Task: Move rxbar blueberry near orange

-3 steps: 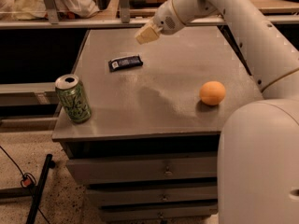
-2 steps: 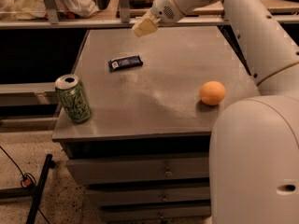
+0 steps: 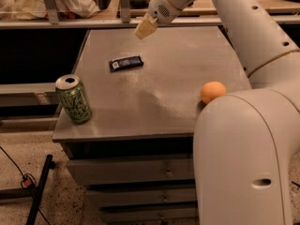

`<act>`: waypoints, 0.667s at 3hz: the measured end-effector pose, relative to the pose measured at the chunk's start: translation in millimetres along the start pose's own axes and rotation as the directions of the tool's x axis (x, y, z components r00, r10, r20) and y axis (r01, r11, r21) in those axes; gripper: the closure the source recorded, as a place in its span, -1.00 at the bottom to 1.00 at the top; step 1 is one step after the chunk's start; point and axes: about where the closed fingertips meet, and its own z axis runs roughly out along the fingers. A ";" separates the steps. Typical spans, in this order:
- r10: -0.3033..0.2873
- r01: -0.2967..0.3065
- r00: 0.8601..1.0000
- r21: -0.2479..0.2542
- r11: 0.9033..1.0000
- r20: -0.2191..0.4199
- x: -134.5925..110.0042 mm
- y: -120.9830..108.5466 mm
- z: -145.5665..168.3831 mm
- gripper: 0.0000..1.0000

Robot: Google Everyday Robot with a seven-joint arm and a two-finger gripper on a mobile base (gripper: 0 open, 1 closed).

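The rxbar blueberry (image 3: 125, 63), a flat dark bar with a pale label patch, lies on the grey cabinet top (image 3: 159, 102) toward its back left. The orange (image 3: 213, 92) sits near the right edge, partly behind my white arm. My gripper (image 3: 145, 28) hangs above the back of the top, up and to the right of the bar, apart from it and holding nothing that I can see.
A green drink can (image 3: 73, 99) stands upright near the front left corner. My bulky white arm (image 3: 243, 149) fills the right foreground. Drawers sit below the top. A shelf rail with cloth (image 3: 56, 3) runs along the back. Cables lie on the floor at left.
My gripper has risen slightly, staying over the same spot of the top. The bar, orange and can have not moved.
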 end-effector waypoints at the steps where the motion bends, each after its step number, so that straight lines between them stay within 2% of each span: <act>1: -0.006 0.007 0.999 0.008 1.000 -0.039 8.3 -3.8 5.9 -0.28; 2: -0.037 0.036 0.998 -0.023 0.999 -0.041 13.3 -1.4 15.7 -0.72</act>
